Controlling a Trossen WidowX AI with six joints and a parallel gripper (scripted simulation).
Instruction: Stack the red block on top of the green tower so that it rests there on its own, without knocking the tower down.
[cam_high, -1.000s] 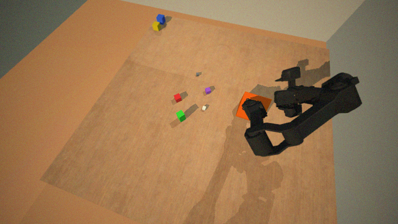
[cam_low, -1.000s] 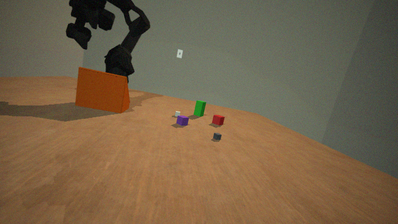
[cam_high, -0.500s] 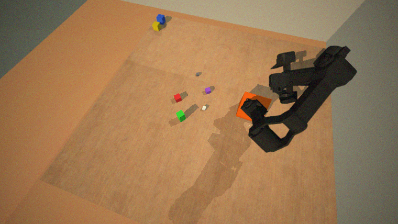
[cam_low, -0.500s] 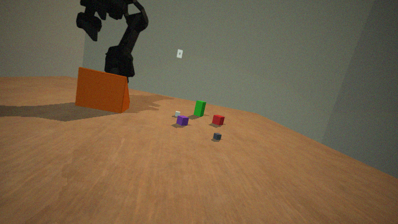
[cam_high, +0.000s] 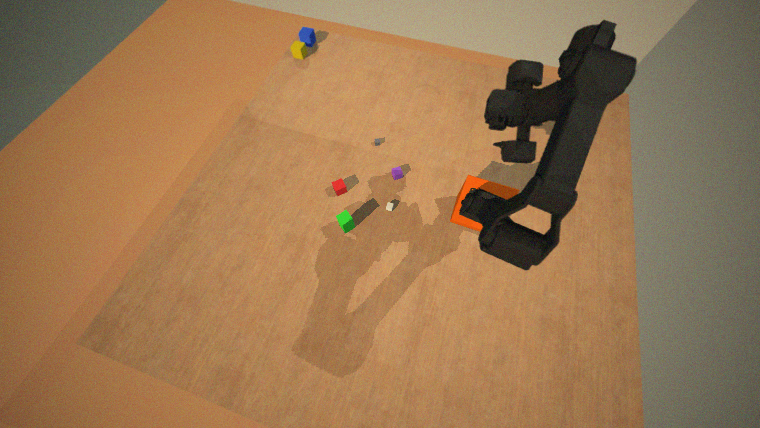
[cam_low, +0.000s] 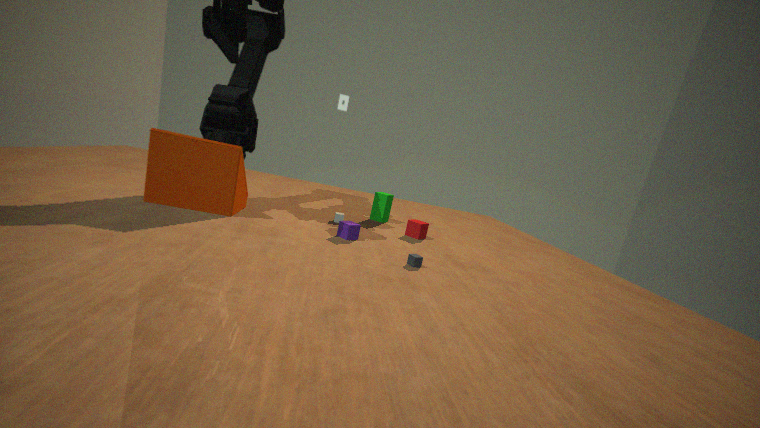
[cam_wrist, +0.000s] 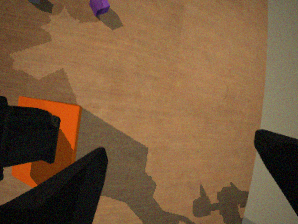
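1. My gripper (cam_wrist: 180, 145) is spread wide with nothing between its fingers; in the wrist view they frame bare wood and my own shadow.
2. It hangs high above the desk (cam_high: 212, 319), out from my arm (cam_high: 563, 132), near the right edge in the top view.
3. My base stands on the orange wedge (cam_low: 191, 172), which sits on the desk beneath it.
4. The white cube (cam_high: 391, 205) and the purple cube (cam_high: 396, 172) lie next outward, toward the middle of the desk, apart from each other.
5. The green tower (cam_low: 381, 206) stands upright near the middle, just beyond the white cube.
6. The red block (cam_high: 339, 186) rests on the desk near the tower but not touching it, well away from my gripper.
7. A small grey cube (cam_high: 378, 141) sits alone, farther toward the far edge.
8. A blue cube (cam_high: 306, 35) and a yellow cube (cam_high: 298, 49) sit touching near the far left corner.
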